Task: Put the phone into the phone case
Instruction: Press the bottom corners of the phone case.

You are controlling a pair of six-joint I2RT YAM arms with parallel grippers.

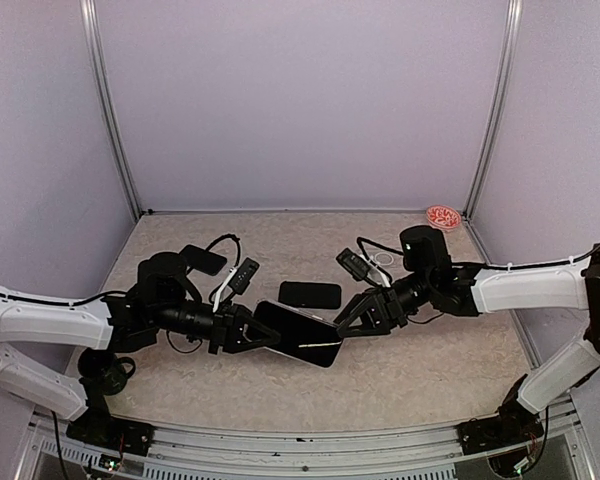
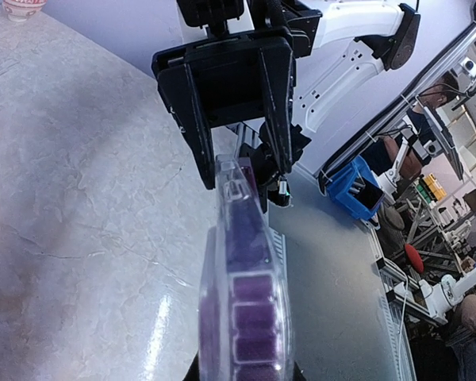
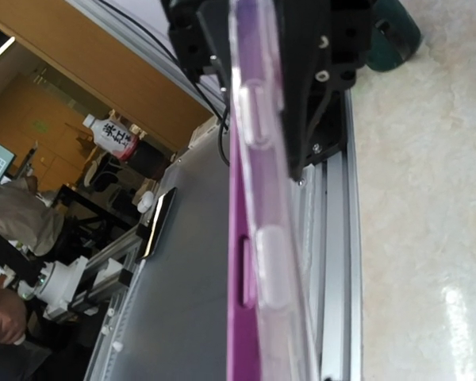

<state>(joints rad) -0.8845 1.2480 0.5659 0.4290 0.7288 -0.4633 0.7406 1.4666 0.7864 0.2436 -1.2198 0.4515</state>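
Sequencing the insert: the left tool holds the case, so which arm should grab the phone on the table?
Neither: the phone to insert is already in the air with the case, in the left tool.

Bright, even light; glare on the table (image 2: 159, 325); near phone case (image 2: 250, 317) blurred

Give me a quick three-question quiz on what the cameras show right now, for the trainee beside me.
1. True or false: the case rests flat on the table.
2. Which grippers hold the case? A. left only B. right only C. both
3. Fill in: the bowl sits in the table's far ____ corner.
Key: 1 false, the left gripper holds it in the air. 2 A. 3 right.
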